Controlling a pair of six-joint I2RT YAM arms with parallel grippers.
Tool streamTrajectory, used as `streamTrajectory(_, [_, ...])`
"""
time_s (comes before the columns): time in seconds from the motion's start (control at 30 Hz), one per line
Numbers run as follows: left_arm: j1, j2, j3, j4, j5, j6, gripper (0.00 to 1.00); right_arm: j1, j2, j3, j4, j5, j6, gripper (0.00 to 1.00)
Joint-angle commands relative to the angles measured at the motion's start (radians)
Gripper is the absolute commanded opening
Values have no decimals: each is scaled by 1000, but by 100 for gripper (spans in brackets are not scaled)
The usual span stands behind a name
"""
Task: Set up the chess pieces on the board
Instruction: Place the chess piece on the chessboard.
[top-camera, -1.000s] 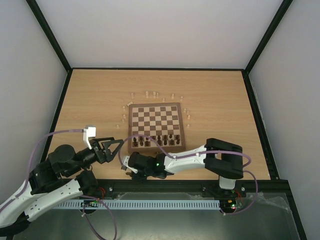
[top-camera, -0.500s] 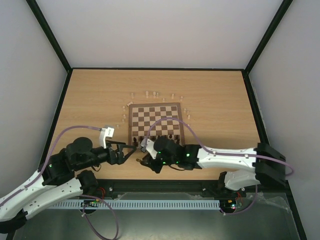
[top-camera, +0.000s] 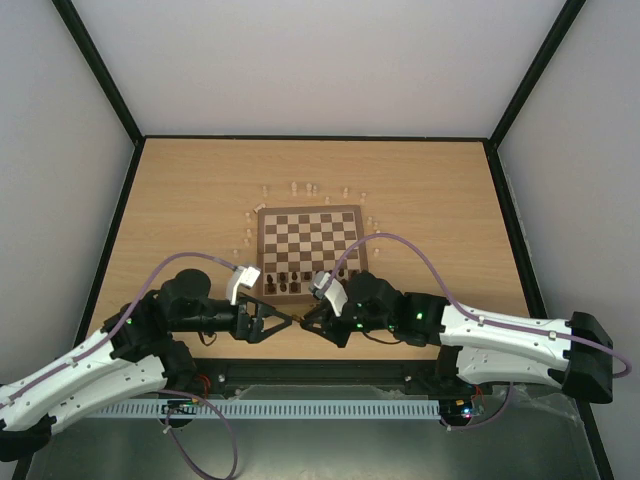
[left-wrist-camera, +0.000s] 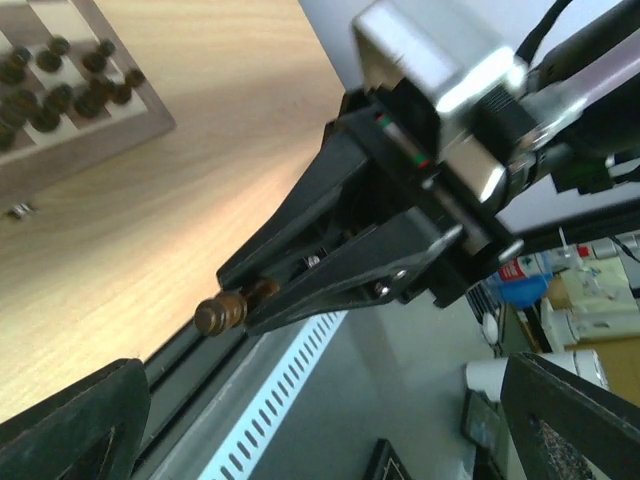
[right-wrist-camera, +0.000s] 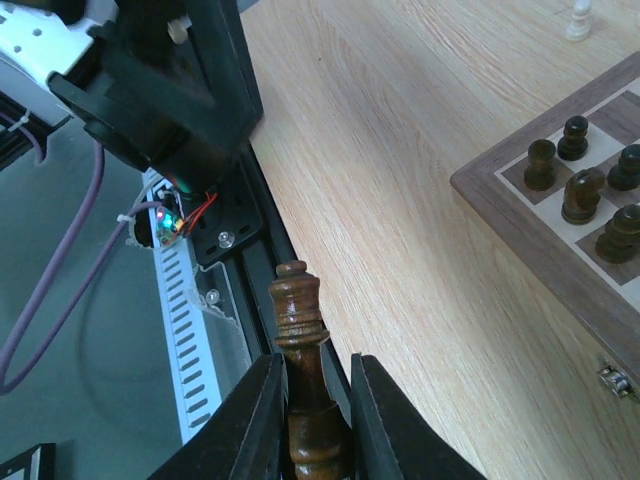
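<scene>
The board (top-camera: 262, 250) lies mid-table, with dark brown chess pieces (top-camera: 312, 281) on its two near rows. Cream pieces (top-camera: 301, 188) stand loose on the table past its far edge and beside its left and right edges. My right gripper (top-camera: 308, 318) (right-wrist-camera: 312, 425) is shut on a dark brown turned piece (right-wrist-camera: 299, 318), held over the table's front edge. My left gripper (top-camera: 283, 321) (left-wrist-camera: 320, 425) is open wide and empty, facing the right one close up. The held piece (left-wrist-camera: 224, 311) pokes out of the right gripper's fingers (left-wrist-camera: 330, 300) in the left wrist view.
The black front rail (right-wrist-camera: 250, 250) and a white slotted strip (left-wrist-camera: 270, 390) run just below the grippers. The board's near left corner (right-wrist-camera: 480, 185) with dark pieces is to the right in the right wrist view. The board also shows in the left wrist view (left-wrist-camera: 130, 135).
Both arms have swung toward the middle of the front edge. The right arm drew back rightward with the dark piece, and the left gripper moved right until the two face each other.
</scene>
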Motion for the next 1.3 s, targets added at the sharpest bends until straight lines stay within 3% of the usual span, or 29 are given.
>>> streamTrajectory(0.0, [5, 28, -53, 114, 145, -54, 99, -4, -58, -16, -58, 24, 25, 17])
streamTrajectory(0.33, [9, 76, -125, 195, 232, -185, 99, -4, -60, -17, -55, -21, 17, 19])
streamTrajectory(0.7, [50, 122, -159, 257, 282, -206, 94, 4, -53, -21, -33, -119, 11, 20])
streamTrajectory(1.27, [56, 135, -196, 316, 317, -228, 48, 9, -41, -24, -23, -118, 5, 20])
